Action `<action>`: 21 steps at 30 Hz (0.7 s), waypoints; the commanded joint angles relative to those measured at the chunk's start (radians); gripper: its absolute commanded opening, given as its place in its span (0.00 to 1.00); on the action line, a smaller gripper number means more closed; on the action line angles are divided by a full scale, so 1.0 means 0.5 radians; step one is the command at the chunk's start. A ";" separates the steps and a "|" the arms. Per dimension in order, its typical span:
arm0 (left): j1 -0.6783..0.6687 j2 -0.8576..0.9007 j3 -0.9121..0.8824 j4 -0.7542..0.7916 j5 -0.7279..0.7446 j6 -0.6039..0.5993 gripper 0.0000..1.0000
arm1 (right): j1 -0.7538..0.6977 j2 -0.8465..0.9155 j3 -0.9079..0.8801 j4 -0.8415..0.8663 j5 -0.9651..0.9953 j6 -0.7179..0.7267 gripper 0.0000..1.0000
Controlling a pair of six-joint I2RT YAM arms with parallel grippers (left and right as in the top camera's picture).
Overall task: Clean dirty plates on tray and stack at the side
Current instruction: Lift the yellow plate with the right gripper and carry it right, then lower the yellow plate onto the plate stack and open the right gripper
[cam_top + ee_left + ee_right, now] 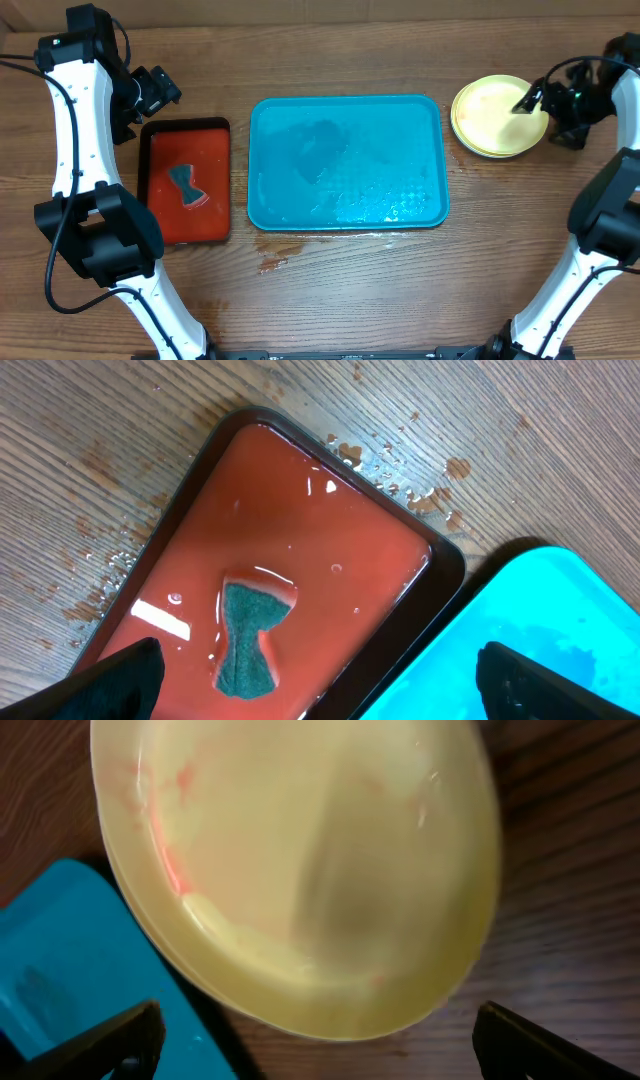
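Two arms stand at a wooden table (350, 300), one at each end. At centre lies the teal tray (400, 150), its floor wet and glossy. Just off its right upper corner, on the bare wood, sits the stack of plates (495, 120), pale yellow-green on top. The right wrist view shows a second rim of like colour under the top plate (300, 870), and faint red smears (165, 830) along the top plate's inner left wall. How many plates make up the pile cannot be told.

The right gripper (540, 98) hovers over the stack's right edge. Its fingers (110, 1045) are spread wide at the lower corners of the wrist view, clear of the plate.

Left of the teal tray, and close beside it, lies a smaller red tray (185, 124) with a dark rim, holding a shallow film of water and an hourglass-shaped sponge (248, 640). The left gripper (152, 92) hangs above this tray's upper left corner, its fingers (125, 680) likewise parted and grasping nothing. Water droplets (390, 460) speckle the wood beside the red tray.
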 commanded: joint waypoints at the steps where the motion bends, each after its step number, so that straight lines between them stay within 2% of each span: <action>1: -0.004 -0.034 0.026 0.005 0.022 0.038 1.00 | 0.010 -0.131 0.011 -0.107 -0.249 -0.188 1.00; 5: -0.005 -0.034 0.026 0.005 0.022 0.037 1.00 | 0.010 -0.366 0.011 -0.317 -0.562 -0.520 1.00; 9: -0.005 -0.034 0.026 0.005 0.022 0.038 1.00 | 0.010 -0.665 0.011 -0.494 -0.558 -0.732 1.00; 16: -0.005 -0.034 0.026 0.005 0.022 0.038 1.00 | 0.010 -1.196 0.010 -0.711 -0.546 -0.776 1.00; 21: -0.004 -0.034 0.026 0.005 0.022 0.037 1.00 | 0.010 -1.563 -0.063 -0.720 -0.500 -0.768 1.00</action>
